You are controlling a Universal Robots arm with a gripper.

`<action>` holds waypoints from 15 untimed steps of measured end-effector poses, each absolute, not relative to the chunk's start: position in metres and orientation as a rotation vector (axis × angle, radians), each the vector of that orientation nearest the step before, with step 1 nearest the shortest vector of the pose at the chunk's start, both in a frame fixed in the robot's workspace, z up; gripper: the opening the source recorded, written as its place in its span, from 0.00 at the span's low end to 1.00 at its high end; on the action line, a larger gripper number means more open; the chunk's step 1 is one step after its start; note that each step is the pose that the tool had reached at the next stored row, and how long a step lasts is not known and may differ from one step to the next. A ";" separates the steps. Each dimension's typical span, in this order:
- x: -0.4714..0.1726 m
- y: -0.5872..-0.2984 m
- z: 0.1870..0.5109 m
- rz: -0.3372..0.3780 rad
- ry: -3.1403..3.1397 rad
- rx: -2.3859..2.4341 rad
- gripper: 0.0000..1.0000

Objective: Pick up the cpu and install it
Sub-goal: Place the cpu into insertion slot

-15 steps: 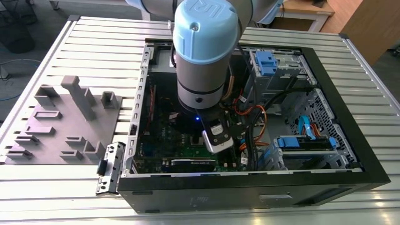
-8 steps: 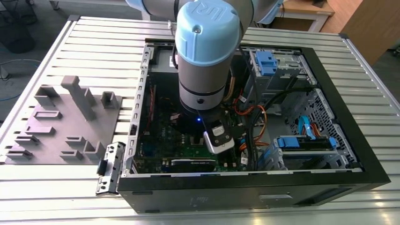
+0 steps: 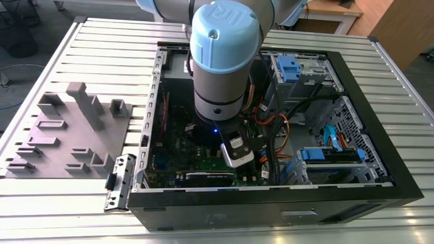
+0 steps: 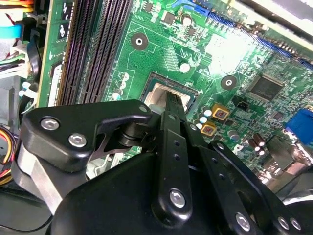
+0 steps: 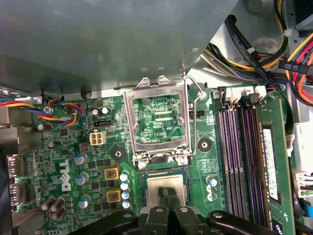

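The cpu (image 5: 152, 184), a small silvery square chip, lies flat in its socket on the green motherboard (image 5: 73, 147); it also shows in the second wrist view as the cpu (image 4: 157, 93). My gripper (image 5: 166, 193) is right over it, fingers (image 4: 172, 112) pressed together, tips at the middle of the chip's top. They do not clasp its edges. The silver socket frame (image 5: 128, 117) stands flipped open just beyond the socket. In the exterior view the arm (image 3: 224, 61) reaches straight down into the open computer case (image 3: 366, 193).
Long memory slots (image 5: 239, 147) run beside the socket. Bundled coloured cables (image 5: 274, 54) and a drive bay (image 3: 295, 71) crowd the case's far side. A grey metal panel (image 5: 98, 39) overhangs the board. A grey fixture block (image 3: 68, 137) sits on the slatted table at the exterior view's left.
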State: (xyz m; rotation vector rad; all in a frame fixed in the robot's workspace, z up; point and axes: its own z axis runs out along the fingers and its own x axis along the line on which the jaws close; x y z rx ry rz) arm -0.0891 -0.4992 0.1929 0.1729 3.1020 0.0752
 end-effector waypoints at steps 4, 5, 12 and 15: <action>-0.089 -0.499 0.193 0.076 3.102 0.173 0.11; -0.089 -0.499 0.193 0.076 3.102 0.173 0.11; -0.089 -0.499 0.205 0.077 3.102 0.173 0.11; -0.089 -0.499 0.215 0.076 3.102 0.173 0.11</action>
